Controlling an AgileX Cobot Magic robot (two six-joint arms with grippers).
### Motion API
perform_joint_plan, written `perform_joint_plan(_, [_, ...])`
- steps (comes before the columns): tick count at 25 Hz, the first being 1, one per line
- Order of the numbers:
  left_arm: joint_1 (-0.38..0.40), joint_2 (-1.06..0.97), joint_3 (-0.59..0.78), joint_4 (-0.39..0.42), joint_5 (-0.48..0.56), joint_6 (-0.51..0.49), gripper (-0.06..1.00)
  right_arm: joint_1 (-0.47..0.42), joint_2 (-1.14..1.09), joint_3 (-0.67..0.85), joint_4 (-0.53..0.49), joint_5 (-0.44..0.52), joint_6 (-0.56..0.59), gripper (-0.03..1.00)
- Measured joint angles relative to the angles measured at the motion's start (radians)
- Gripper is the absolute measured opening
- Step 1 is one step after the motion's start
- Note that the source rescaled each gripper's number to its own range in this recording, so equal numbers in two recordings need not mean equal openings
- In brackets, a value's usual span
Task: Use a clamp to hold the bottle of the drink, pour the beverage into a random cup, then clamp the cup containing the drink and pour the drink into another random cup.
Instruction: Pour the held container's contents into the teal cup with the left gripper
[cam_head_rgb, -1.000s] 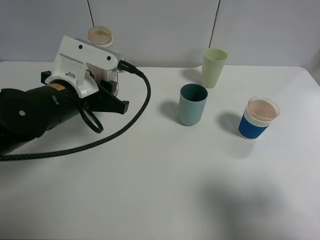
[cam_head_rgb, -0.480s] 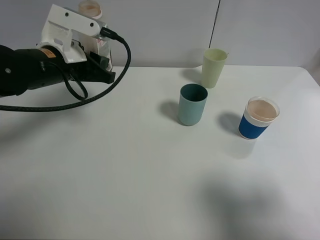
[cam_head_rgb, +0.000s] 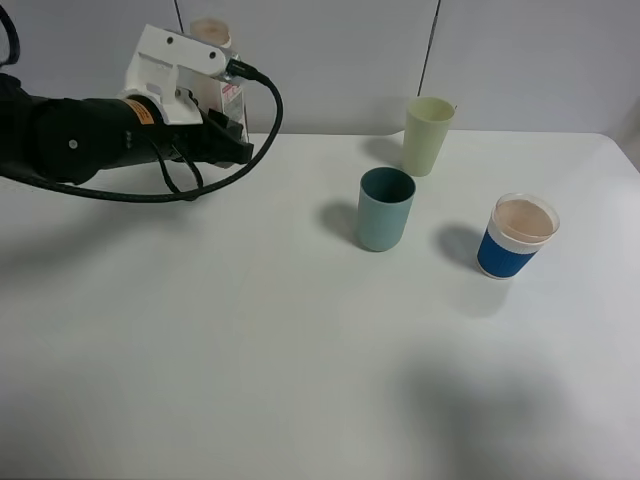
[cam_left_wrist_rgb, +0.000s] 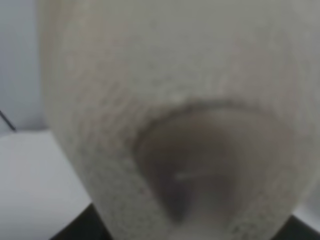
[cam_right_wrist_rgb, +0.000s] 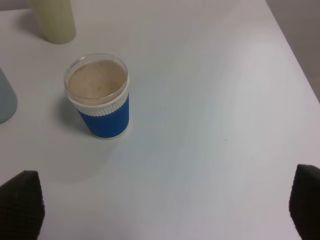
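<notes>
Bottle (cam_head_rgb: 212, 38), pinched between the left clamp's (cam_head_rgb: 228, 145) jaws, is hanging above the table (cam_head_rgb: 300, 380) well left of the teal cup (cam_head_rgb: 385, 208), edging closer to it than a moment ago. Right gripper (cam_right_wrist_rgb: 160, 210) is hovering right of that cup, jaws spread, empty.

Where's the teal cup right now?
High view: the teal cup stands upright just right of centre, in front of the yellow-green cup, left of the blue-banded cup.
</notes>
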Motion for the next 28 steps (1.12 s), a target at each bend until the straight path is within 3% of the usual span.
perform_joint_plan(4, [0.000,0.031,-0.003,-0.049,-0.007,0.036,0.00,0.000,0.000,0.000,0.000,0.000,0.000,0.94])
perform_joint_plan(10, [-0.002,0.045,-0.060,0.051,0.028,-0.007,0.00,0.000,0.000,0.000,0.000,0.000,0.000,0.94])
perform_joint_plan(14, [-0.030,0.069,-0.130,0.020,0.088,0.027,0.00,0.000,0.000,0.000,0.000,0.000,0.000,0.94])
perform_joint_plan(18, [-0.090,0.112,-0.154,-0.216,0.063,0.300,0.00,0.000,0.000,0.000,0.000,0.000,0.000,0.94])
perform_joint_plan(24, [-0.221,0.187,-0.174,-0.733,-0.195,0.937,0.00,0.000,0.000,0.000,0.000,0.000,0.000,0.94])
perform_joint_plan(28, [-0.274,0.218,-0.239,-0.957,-0.283,1.230,0.00,0.000,0.000,0.000,0.000,0.000,0.000,0.94])
